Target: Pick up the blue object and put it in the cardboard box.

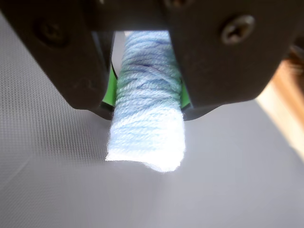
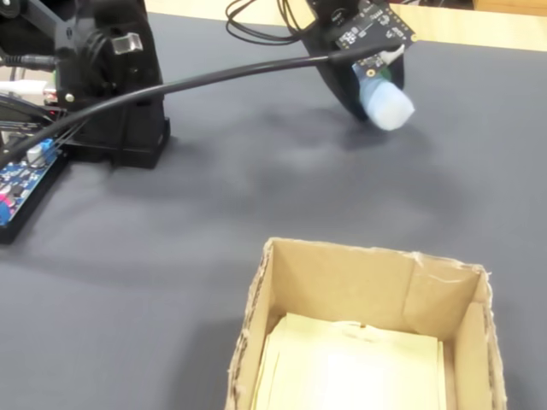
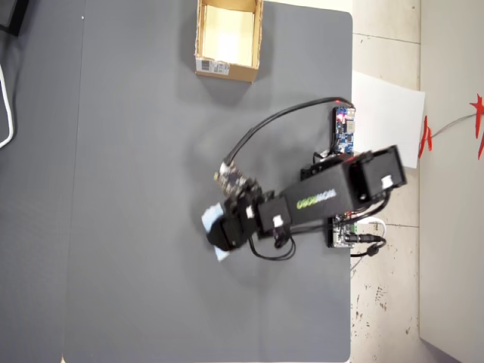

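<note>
The blue object [image 1: 148, 118] is a pale blue bundle of wound yarn, clamped between my gripper's [image 1: 147, 102] two dark jaws with green pads. Its lower end sticks out below the jaws above the grey table. In the fixed view the blue object [image 2: 386, 105] hangs under my gripper [image 2: 376, 90] at the top right, off the table. The overhead view shows the blue object [image 3: 212, 221] poking out from under my gripper [image 3: 221, 234] near the table's middle. The cardboard box [image 2: 295, 273] stands open in the foreground, far from the gripper; it sits at the table's top edge in the overhead view [image 3: 227, 69].
The arm's black base [image 2: 111, 85] and a blue circuit board [image 2: 21, 175] stand at the left of the fixed view. A black cable [image 2: 214, 77] runs from the base to the gripper. A wooden edge [image 1: 287, 95] shows at the right of the wrist view.
</note>
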`<state>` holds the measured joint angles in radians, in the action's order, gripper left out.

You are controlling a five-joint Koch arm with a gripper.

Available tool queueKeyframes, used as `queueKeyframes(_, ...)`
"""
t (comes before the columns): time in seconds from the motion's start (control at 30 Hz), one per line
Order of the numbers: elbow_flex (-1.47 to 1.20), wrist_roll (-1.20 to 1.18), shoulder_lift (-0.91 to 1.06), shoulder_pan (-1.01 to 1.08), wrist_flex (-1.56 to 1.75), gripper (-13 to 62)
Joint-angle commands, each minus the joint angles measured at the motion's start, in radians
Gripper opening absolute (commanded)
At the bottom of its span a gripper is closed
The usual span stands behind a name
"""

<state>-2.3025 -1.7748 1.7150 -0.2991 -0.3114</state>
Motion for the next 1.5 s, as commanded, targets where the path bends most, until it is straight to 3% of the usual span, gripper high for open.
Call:
queueKeyframes(0.0,0.023,0.006,0.064,0.028,0.091,0.5)
queueKeyframes(0.27,-0.153,0.058,0.27,0.239,0.276,0.5)
queueKeyframes(0.73,-0.19,0.405,0.348,0.499,0.489,0.6)
queueKeyframes(0.97,-0.055,0.479,0.255,0.857,0.499,0.5)
queueKeyframes(1.4,0.21,0.434,-0.048,1.186,0.492,1.0)
queueKeyframes(1.47,0.212,0.422,-0.055,1.193,0.48,8.9)
